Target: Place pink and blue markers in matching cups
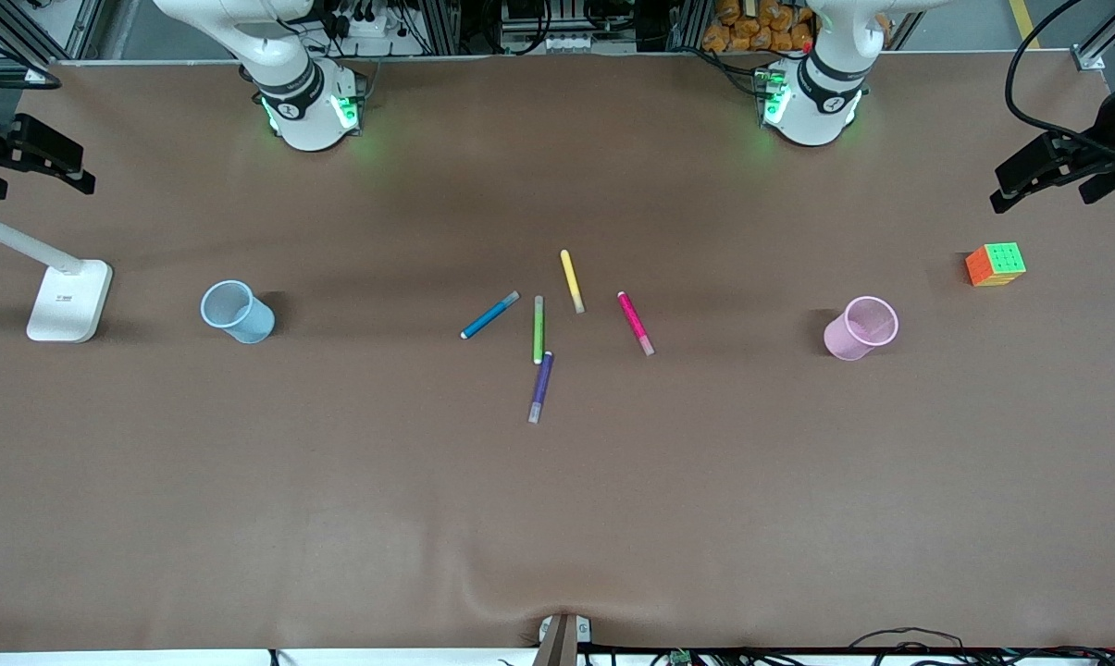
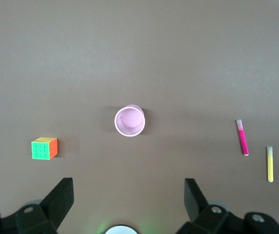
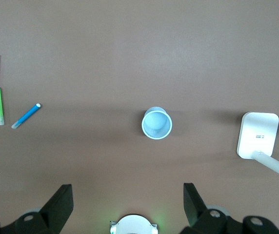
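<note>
The pink marker (image 1: 636, 323) and the blue marker (image 1: 489, 314) lie flat at the middle of the table among other pens. The pale pink cup (image 1: 861, 327) stands upright toward the left arm's end. The pale blue cup (image 1: 237, 312) stands toward the right arm's end. Both cups are empty. My left gripper (image 2: 129, 181) is open and empty, high over the table, looking down on the pink cup (image 2: 129, 121) and the pink marker (image 2: 242, 137). My right gripper (image 3: 127, 186) is open and empty, high over the blue cup (image 3: 156, 123), with the blue marker (image 3: 26, 115) off to one side. Both grippers show in the front view.
A yellow pen (image 1: 572, 280), a green pen (image 1: 538, 329) and a purple pen (image 1: 541, 386) lie between the two markers. A colour cube (image 1: 995, 265) sits past the pink cup at the left arm's end. A white lamp base (image 1: 69, 300) stands past the blue cup.
</note>
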`<move>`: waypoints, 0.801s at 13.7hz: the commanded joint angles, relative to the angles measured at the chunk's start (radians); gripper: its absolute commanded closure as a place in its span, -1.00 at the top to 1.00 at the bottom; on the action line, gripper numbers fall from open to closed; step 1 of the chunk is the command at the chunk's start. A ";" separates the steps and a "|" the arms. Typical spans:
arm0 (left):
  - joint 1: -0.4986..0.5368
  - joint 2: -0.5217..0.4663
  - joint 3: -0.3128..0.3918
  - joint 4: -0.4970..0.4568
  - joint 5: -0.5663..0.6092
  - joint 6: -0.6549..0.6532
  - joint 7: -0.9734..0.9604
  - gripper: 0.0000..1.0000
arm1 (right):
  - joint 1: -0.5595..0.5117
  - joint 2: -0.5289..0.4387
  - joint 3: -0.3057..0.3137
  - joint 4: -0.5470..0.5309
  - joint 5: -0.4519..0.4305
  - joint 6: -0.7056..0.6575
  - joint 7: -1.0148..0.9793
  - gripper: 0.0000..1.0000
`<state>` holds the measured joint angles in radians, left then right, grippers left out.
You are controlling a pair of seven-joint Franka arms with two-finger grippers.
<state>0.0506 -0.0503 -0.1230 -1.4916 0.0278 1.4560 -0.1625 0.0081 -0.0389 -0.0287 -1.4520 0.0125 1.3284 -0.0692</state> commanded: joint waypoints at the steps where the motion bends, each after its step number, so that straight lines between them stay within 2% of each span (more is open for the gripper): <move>1: -0.003 -0.005 0.006 0.010 -0.013 -0.029 0.000 1.00 | 0.016 -0.007 -0.020 -0.002 0.004 -0.012 -0.011 1.00; 11: 0.000 0.020 -0.004 -0.004 -0.031 -0.048 0.006 1.00 | 0.012 -0.009 -0.020 0.001 0.011 -0.020 -0.011 1.00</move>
<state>0.0494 -0.0317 -0.1280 -1.4981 0.0085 1.4130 -0.1573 0.0096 -0.0408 -0.0359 -1.4520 0.0132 1.3203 -0.0692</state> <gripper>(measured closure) 0.000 0.000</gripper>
